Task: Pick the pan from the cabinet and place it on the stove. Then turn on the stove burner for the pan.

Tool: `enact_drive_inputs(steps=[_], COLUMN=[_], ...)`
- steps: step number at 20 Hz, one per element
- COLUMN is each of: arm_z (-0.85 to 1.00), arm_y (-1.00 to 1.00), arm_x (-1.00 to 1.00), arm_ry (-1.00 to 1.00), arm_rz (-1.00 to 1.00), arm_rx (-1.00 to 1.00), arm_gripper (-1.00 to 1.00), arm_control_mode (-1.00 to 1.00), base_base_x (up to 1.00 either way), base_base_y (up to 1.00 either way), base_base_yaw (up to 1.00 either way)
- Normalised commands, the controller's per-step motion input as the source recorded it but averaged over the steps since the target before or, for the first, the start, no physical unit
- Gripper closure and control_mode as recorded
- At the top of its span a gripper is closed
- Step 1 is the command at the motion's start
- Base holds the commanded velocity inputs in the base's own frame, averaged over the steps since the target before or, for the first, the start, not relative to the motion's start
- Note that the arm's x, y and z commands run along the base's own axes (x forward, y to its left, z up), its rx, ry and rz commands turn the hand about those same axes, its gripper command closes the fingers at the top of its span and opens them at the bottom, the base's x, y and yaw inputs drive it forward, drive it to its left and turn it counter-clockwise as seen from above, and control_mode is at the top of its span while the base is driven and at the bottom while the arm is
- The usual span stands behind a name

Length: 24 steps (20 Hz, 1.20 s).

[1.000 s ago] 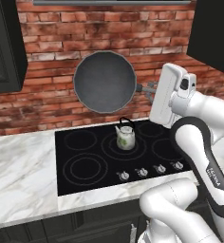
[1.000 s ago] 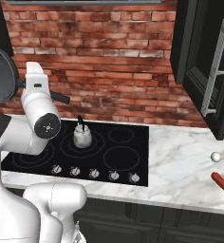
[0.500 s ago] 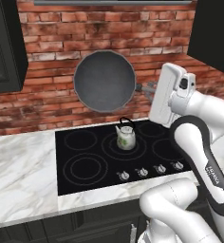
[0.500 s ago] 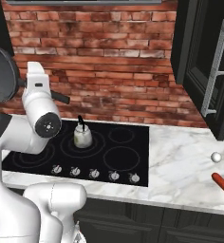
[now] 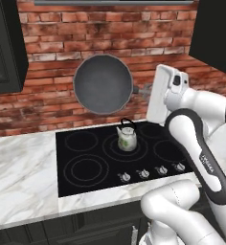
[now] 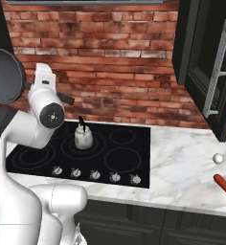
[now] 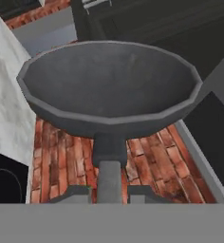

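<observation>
The pan [image 5: 103, 83] hangs in the air in front of the brick wall, tipped on edge so its dark speckled inside faces the left base camera. It is above the back of the stove [image 5: 86, 167]. My gripper [image 7: 110, 192] is shut on the pan's handle, with the pan [image 7: 109, 80] right ahead in the hand view. In the right base view the pan [image 6: 5, 76] sits at the far left, over the stove [image 6: 127, 160]. The cabinet [image 6: 215, 72] stands at the right with its door swung open.
A small pale kettle [image 5: 127, 136] stands on a middle burner, below and a little right of the pan. Silver knobs [image 5: 153, 171] line the stove's front edge. On the marble counter [image 6: 182, 167] lie a white ball [image 6: 218, 158] and a red sausage-like thing [image 6: 225, 184].
</observation>
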Motion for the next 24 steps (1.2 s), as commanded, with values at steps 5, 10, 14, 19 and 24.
enact_drive_inputs(steps=[5,10,14,19,24], arm_z=[-0.26,-0.27,-0.27,-0.15,-0.17], arm_y=[0.00,0.00,0.03,0.12,0.16], arm_x=[0.04,-0.03,-0.12,0.02,0.09], arm_ry=[0.16,0.12,0.15,0.18,0.16], arm_rz=[-0.05,-0.20,-0.26,-0.21,-0.10], arm_rx=[0.03,0.05,0.01,0.02,0.00], arm_gripper=[1.00,1.00,1.00,1.00,1.00], arm_control_mode=[-1.00,-1.00,-1.00,-1.00,-1.00], base_base_x=[0.00,0.00,0.00,0.00,0.00], base_base_y=[0.00,0.00,0.00,0.00,0.00], base_base_yaw=[0.00,0.00,0.00,0.00,0.00])
